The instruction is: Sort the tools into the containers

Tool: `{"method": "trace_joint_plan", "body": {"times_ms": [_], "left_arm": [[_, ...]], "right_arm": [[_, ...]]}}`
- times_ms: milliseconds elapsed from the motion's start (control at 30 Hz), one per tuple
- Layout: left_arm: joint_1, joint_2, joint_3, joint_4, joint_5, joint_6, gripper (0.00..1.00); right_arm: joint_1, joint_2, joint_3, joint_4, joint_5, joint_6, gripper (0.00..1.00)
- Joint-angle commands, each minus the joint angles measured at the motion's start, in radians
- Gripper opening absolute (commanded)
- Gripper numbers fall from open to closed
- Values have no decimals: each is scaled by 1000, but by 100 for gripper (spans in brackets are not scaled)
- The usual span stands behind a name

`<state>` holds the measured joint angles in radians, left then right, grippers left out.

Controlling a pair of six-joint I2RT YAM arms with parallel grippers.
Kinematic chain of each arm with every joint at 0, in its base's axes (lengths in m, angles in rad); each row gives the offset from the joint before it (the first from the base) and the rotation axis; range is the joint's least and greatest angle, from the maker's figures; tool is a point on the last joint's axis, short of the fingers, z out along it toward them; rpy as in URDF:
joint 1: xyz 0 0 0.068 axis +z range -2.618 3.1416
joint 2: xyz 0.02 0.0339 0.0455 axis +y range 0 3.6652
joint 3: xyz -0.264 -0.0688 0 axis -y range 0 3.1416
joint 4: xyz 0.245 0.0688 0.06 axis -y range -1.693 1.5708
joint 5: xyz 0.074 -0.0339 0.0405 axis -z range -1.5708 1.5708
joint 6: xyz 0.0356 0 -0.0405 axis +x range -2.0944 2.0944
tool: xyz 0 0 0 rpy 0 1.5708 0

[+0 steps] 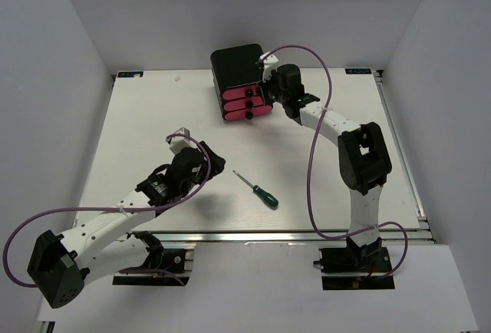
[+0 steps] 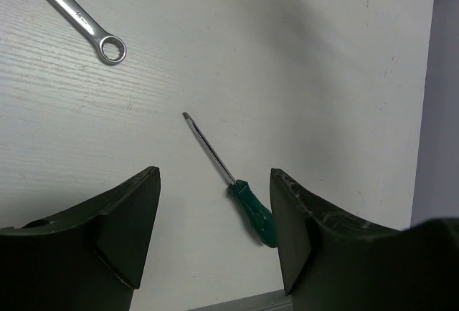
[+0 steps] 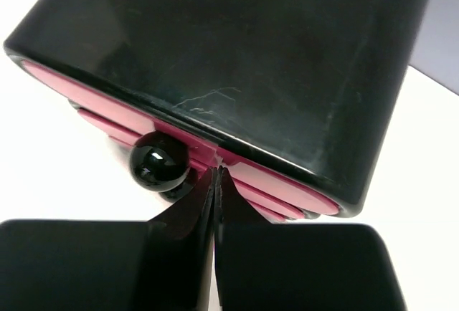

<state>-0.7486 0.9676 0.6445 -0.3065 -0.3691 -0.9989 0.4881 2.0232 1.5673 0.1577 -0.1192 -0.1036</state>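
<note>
**Desk:** Where do the tools lie?

**Photographer:** A thin screwdriver with a green handle lies flat on the white bench, near the front edge and between the two arms. Its tip points toward the far left. A silver metal wrench lies apart from it, its ring end nearest the screwdriver's tip. Only the left wrist camera shows the wrench clearly.

**Desk:** And the left arm?

**Photographer:** The left end effector hangs over the bench, jaws spread wide, gripping nothing. In its own view the screwdriver shows between the two dark fingers.

**Desk:** The right?

**Photographer:** The right end effector is pressed together and empty. Its tips are at the front of the black rounded chest, which stands toward the far side of the bench. They sit just beside the glossy black round knob of a pink-red drawer. Whether they actually touch the drawer front is hard to tell. From above, the three drawers appear pushed in.
</note>
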Motion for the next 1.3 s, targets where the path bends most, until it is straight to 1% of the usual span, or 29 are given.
{"method": "trace_joint_plan", "body": {"times_ms": [0,33,100,133,200,233,300,333,433,533,567,667,800,1267], "left_arm": [[3,-12,7,0,-2,5,72],[3,-15,6,-2,-4,5,72],[3,-18,3,-2,-5,5,72],[3,-20,3,0,-5,5,72],[3,-18,1,3,-4,5,72],[5,-17,1,3,-2,5,72],[3,-12,4,4,1,5,72],[3,-10,3,4,2,5,72],[5,-7,7,3,1,5,72],[5,-10,7,-5,-4,3,72],[3,-12,7,-8,-5,2,72],[5,-17,7,-16,-10,0,72],[5,-17,7,-20,-14,0,72],[6,-7,14,-37,-19,0,72]], "right_arm": [[-5,-29,19,20,-58,19,0],[-6,-49,-18,13,-71,22,0],[-6,-69,-62,14,-97,37,4],[-5,-83,-81,13,-102,44,13],[-5,-89,-125,9,-112,62,23],[-5,-92,-134,9,-115,82,33],[-6,-89,-153,11,-120,108,39],[-5,-84,-156,13,-122,151,44],[-5,-70,-158,25,-135,211,47],[-6,-49,-153,46,-105,304,55],[-5,-40,-147,46,-94,361,55],[-6,-9,-109,34,-13,457,55],[-3,23,-72,25,15,527,54],[-2,85,-4,45,-5,642,55]]}}
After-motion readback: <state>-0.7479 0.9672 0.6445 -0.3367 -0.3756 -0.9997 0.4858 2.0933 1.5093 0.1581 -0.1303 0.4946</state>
